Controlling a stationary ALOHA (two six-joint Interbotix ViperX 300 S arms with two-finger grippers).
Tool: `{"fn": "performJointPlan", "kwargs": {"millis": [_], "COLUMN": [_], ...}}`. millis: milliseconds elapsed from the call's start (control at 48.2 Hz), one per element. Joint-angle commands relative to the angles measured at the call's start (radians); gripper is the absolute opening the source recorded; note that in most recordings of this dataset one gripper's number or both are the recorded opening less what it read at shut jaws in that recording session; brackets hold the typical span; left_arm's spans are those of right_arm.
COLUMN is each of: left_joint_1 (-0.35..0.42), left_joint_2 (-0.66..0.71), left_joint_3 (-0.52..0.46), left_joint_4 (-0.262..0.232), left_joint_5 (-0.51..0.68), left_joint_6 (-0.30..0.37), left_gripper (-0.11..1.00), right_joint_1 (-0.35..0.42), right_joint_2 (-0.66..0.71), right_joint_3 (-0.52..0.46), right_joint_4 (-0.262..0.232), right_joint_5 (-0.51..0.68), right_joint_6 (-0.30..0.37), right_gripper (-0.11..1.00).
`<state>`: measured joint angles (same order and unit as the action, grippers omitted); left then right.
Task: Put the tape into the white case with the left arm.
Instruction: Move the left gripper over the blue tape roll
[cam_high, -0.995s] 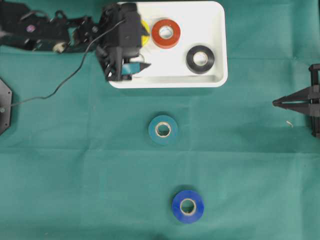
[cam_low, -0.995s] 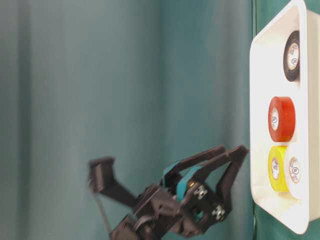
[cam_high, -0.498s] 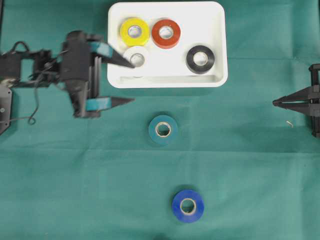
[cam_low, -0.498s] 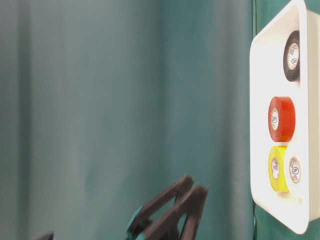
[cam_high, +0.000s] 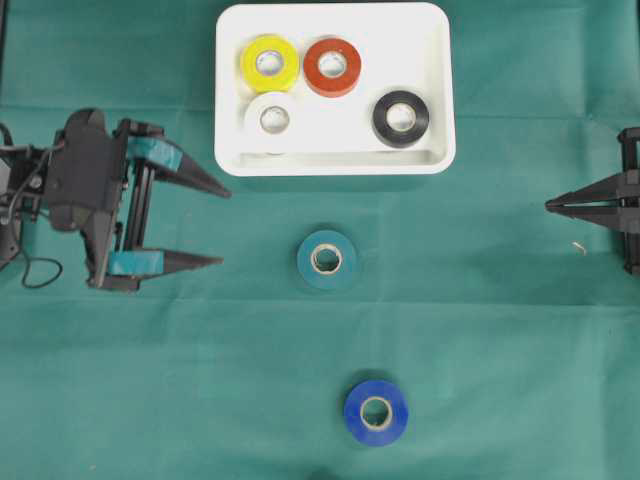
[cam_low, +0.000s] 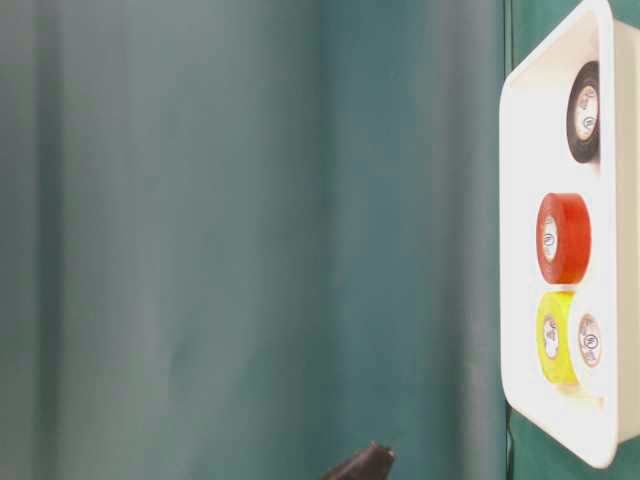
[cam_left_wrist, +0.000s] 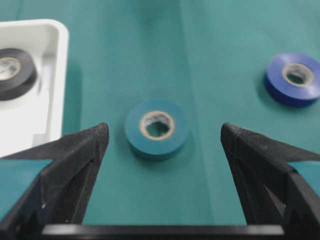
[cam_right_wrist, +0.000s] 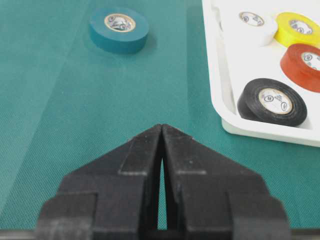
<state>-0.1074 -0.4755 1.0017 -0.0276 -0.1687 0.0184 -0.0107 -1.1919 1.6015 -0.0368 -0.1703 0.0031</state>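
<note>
Table-level view: left gripper (cam_low: 362, 465) cut off, only one fingertip.

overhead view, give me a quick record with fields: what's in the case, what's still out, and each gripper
case: white case
in case: yellow roll, red roll, white roll, black roll
on cloth: teal roll, blue roll
left gripper: open, empty, left of the teal roll, pointing toward it
right gripper: shut, empty, at the right edge
</note>
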Motion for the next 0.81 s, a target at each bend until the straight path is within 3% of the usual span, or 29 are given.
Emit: {"fn": "performJointPlan", "kwargs": {"millis": [0,788], "left_joint_1": [-0.008,-0.014], "left_joint_2": [-0.011,0.051], "left_joint_3": [-0.008,-0.028], "left_joint_4": [0.000,0.000], "left_joint_5": [-0.011,-0.011], "left_joint_6": [-0.002,-0.008], "left_gripper": [0.94,0.94], "right_joint_1": [0.000,-0.002], "right_joint_2": [0.006,0.006], "right_joint_3": [-0.009,-0.009], "right_joint_4": [-0.002,-0.002], "right_joint_5": [-0.012,-0.012], "right_joint_6": [0.000,0.000], "right_gripper": [-0.09,-0.09]}}
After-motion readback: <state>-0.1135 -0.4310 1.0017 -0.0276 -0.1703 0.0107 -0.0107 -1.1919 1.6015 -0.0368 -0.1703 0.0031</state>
